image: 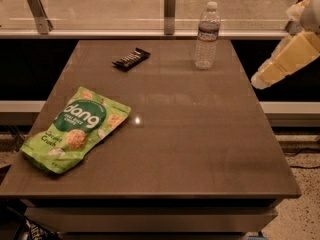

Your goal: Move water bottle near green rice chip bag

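The water bottle (207, 35) is clear and ribbed, with a white cap and a dark label band. It stands upright at the far right of the brown table (190, 134). The green rice chip bag (76, 129) lies flat near the table's front left, with white "dang" lettering facing up. My gripper (260, 79) is on a cream-coloured arm that comes in from the right edge. It hangs beyond the table's right side, to the right of the bottle and a little nearer the camera, touching nothing.
A small black wrapped bar (131, 59) lies at the far middle of the table, left of the bottle. A glass rail with metal posts (170, 10) runs behind the table. Floor shows beyond the right edge.
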`<state>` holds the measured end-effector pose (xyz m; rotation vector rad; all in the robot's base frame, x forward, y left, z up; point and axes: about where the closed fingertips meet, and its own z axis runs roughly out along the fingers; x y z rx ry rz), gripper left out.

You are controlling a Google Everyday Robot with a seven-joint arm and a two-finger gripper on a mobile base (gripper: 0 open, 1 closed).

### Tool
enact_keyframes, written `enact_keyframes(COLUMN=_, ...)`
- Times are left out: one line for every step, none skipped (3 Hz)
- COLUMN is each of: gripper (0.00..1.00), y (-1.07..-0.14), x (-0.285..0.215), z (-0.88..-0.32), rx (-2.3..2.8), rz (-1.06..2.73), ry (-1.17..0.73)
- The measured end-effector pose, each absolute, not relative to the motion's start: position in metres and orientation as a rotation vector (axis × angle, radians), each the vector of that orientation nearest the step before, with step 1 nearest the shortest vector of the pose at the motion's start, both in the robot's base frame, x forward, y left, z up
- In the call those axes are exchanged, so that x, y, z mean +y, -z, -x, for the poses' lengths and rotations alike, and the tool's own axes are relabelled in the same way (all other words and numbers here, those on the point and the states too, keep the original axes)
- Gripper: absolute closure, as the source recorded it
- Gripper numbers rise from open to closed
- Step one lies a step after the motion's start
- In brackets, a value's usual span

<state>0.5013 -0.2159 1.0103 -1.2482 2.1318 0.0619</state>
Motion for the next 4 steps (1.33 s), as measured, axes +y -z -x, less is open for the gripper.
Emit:
enact_keyframes(gripper=0.0, y=-1.009, x=-0.215, z=-0.52, rx=2.095, rz=1.07, ry=-0.091)
enact_keyframes(gripper=0.0, y=-1.005, x=-0.215, z=-0.54, rx=2.056, rz=0.939, ry=-0.118)
enact_keyframes(gripper=0.0, y=-0.998, x=-0.215, z=-0.562, rx=2.02, rz=0.834, ry=-0.156)
enact_keyframes(gripper=0.0, y=-0.989, x=-0.213, z=-0.587, rx=2.004, rz=0.763, ry=-0.185)
